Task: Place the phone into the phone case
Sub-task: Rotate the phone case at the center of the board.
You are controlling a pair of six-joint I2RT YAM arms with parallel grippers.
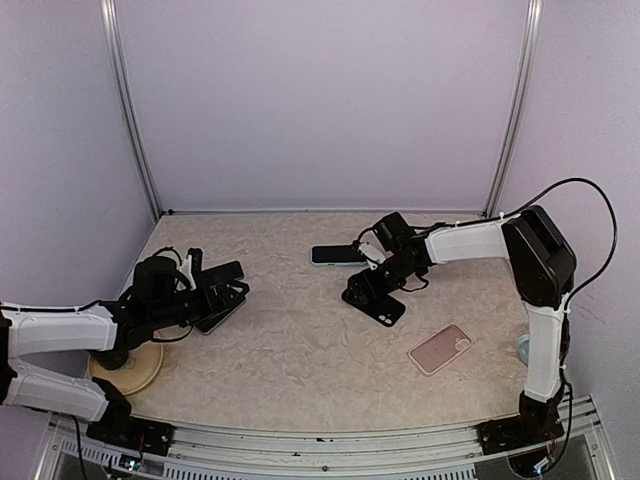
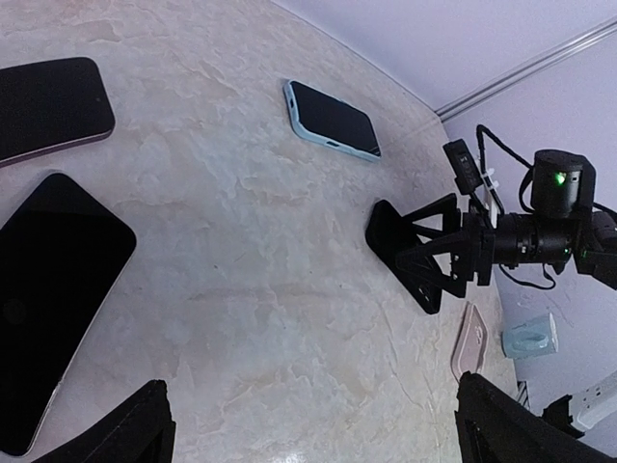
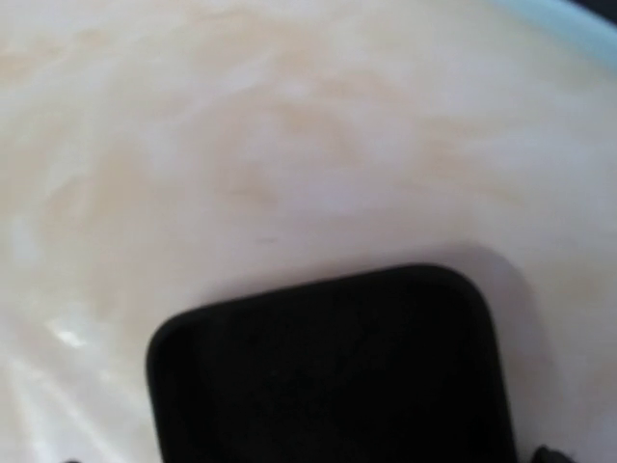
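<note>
Phone [image 2: 58, 299] lies directly beneath my wide-open left claw [image 1: 232, 283], long axis slanting away; black case [image 1: 388, 310] sits under my gaping right claw [image 1: 368, 288].

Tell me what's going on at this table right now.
It's the setup for fitting a phone into a case, and nothing is held yet. The left pincer hangs open over two dark phones on the left side. The right pincer is open, low over a black case near the middle. A blue-edged phone and a pink item lie untouched.
</note>
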